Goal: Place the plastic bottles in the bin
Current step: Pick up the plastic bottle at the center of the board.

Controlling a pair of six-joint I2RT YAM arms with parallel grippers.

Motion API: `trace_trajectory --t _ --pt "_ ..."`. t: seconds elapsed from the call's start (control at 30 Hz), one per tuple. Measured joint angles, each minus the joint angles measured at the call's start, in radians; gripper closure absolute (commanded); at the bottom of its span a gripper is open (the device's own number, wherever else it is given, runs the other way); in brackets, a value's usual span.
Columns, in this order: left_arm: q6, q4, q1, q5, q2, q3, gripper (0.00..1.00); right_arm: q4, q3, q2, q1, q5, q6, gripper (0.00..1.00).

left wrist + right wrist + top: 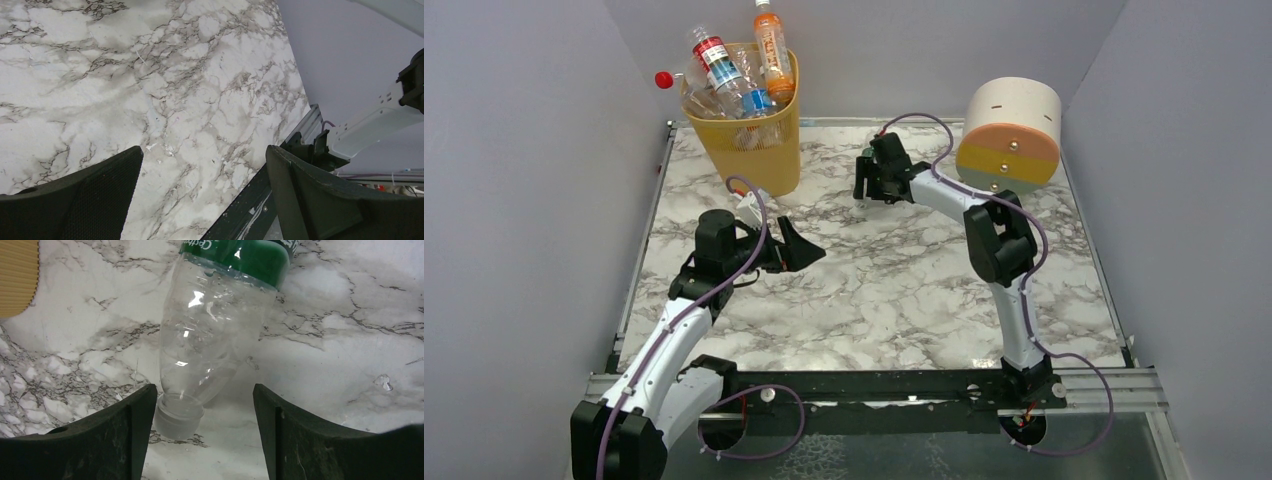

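Far left corner: tall yellow-orange perforated plastic bin (746,150), upright on the white, grey-veined marble-pattern tabletop (894,290) and heaped above its rim with clear plastic bottles (729,85). An orange-labelled bottle (771,45) and a red-labelled bottle (708,48) stick up cap-first; a red cap (663,79) pokes out past the left rim. Left gripper (804,246) is near and to the right of the bin, pointing right. Its wrist view shows the jaws spread wide with only bare marble between the black fingers (100,195); nothing held. Right gripper (871,190) is at far centre, pointing down, jaws wide apart. They straddle the neck end of a clear plastic bottle with a green label (210,330), which lies on its side on the marble, well outside the bin. Its whitish cap (178,417) faces the wrist camera, just beside one finger (115,440); cannot tell whether they touch, and the jaws are not closed on it. Far right: round white, orange and grey drum (1012,135), close to the right arm.
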Motion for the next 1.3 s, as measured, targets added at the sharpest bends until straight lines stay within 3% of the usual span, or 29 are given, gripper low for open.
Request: trace_trajectory --t 0.23,0.5,0.6,0.97,1.3 --pt "0.0 0.016 -0.006 0.0 0.002 -0.023 0.01 0.003 0.03 0.037 -0.005 0.002 0.0 0.39" --pt "0.0 0.021 -0.006 0.0 0.005 -0.036 0.01 0.009 0.036 0.058 -0.009 0.003 0.0 0.7" --pt "0.0 0.024 -0.006 0.0 0.013 -0.036 0.01 0.016 0.031 0.057 -0.011 0.003 -0.005 0.78" --pt "-0.02 0.074 -0.006 0.0 0.07 -0.036 0.01 0.06 -0.169 -0.076 -0.012 -0.031 -0.037 0.85" --pt "-0.14 0.224 -0.006 0.0 0.129 -0.036 0.01 0.068 -0.46 -0.4 -0.012 -0.15 -0.082 0.85"
